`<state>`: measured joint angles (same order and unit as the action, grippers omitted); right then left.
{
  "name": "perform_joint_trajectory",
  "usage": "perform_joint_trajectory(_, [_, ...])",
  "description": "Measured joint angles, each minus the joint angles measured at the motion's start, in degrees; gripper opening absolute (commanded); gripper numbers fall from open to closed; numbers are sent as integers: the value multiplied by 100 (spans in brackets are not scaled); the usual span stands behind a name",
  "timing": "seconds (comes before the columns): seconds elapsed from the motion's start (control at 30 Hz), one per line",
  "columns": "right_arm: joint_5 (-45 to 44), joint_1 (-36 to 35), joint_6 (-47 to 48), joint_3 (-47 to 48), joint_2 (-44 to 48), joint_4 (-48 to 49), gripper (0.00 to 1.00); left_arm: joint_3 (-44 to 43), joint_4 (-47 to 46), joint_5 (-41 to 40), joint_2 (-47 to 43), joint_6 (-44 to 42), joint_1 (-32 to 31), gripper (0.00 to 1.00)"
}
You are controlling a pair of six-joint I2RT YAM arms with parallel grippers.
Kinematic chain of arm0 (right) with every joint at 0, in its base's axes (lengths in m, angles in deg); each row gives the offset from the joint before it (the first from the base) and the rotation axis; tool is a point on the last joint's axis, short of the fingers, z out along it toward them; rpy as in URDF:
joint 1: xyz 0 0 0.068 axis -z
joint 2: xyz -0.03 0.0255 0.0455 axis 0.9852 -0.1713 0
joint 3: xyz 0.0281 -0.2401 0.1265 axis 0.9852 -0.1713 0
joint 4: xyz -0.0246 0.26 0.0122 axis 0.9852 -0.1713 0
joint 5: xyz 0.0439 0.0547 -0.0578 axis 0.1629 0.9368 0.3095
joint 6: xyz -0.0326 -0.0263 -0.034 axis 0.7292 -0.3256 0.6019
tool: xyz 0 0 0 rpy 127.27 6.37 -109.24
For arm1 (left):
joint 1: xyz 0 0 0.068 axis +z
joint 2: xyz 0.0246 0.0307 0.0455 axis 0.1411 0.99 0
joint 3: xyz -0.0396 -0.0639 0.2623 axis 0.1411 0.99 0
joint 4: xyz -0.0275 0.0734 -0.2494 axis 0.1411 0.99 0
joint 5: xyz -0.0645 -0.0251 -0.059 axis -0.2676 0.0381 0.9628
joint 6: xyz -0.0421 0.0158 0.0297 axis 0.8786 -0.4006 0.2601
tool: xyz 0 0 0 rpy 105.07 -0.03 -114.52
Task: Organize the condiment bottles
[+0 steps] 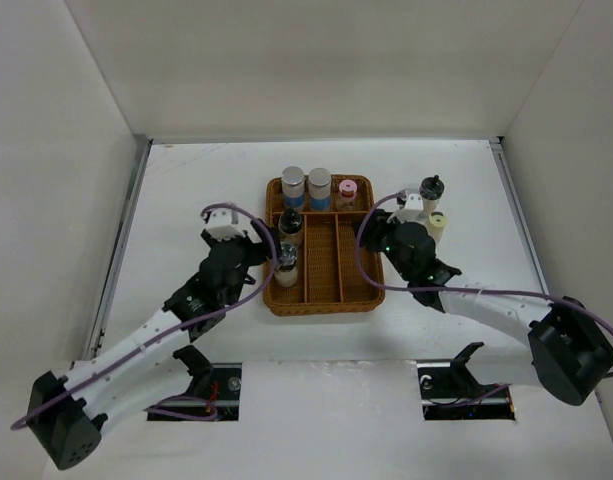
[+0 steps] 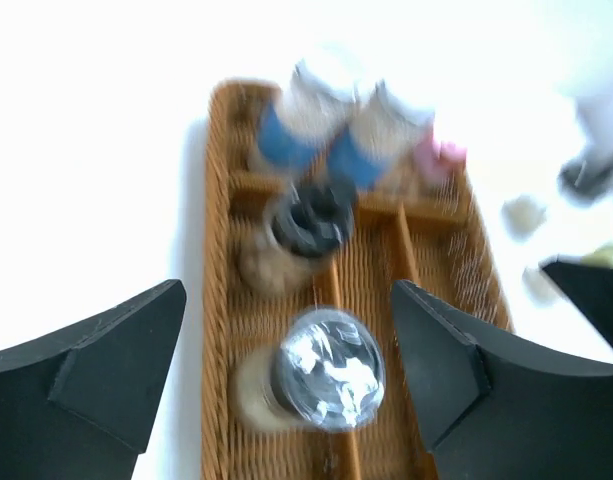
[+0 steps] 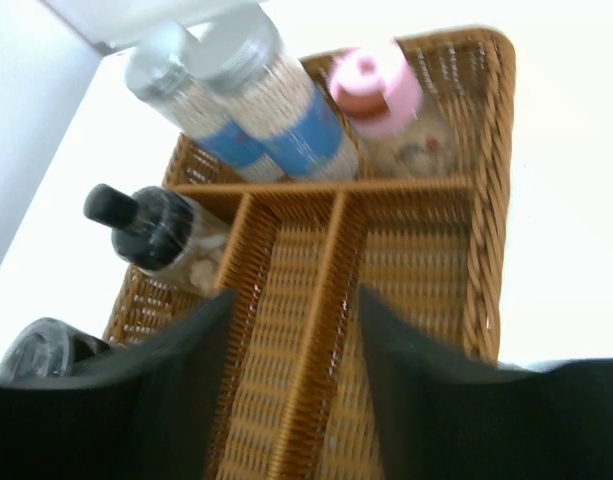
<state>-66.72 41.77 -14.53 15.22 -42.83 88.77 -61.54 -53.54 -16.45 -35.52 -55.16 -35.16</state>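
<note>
Clear-topped jar (image 2: 326,372) stands upright in the near end of the wicker tray's (image 1: 326,306) left lane. Black-topped bottle (image 3: 151,230) is behind it in the same lane. Back row holds two grey-capped jars (image 3: 236,100) with blue labels, with the pink-capped jar (image 3: 376,90) in the right corner. Middle and right lanes look bare.

Two are outside on the table (image 1: 186,180), just right of the tray: a second black-topped shaker (image 1: 433,190), and the pale-yellow-capped jar (image 1: 438,222) nearer the arms.

Left gripper (image 2: 287,300): fingers spread wide either side of the clear-topped jar, not touching it. Released, nothing held.
Right gripper (image 3: 296,295): fingers apart over the tray's lanes, nothing between them.

Step, my read: the left-lane jar is down and the two outside ones are next. The right arm is closest.

Next move: swing the right gripper right and off the tray, drop it around one of the pair, and close on the body below the cap. They stand near each other, so a finger could clip the neighbour.
</note>
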Motion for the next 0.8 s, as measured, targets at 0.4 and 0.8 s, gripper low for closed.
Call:
perform_joint_trajectory(0.4, [-719,1128,289,1320,111,-1528,51,1381,-1646,682,-520,752,1989,29])
perform_joint_trajectory(0.8, [-1399,2658,1139,2304,-955,-2706,92,2492,-3084,1939,522,1574,2704,34])
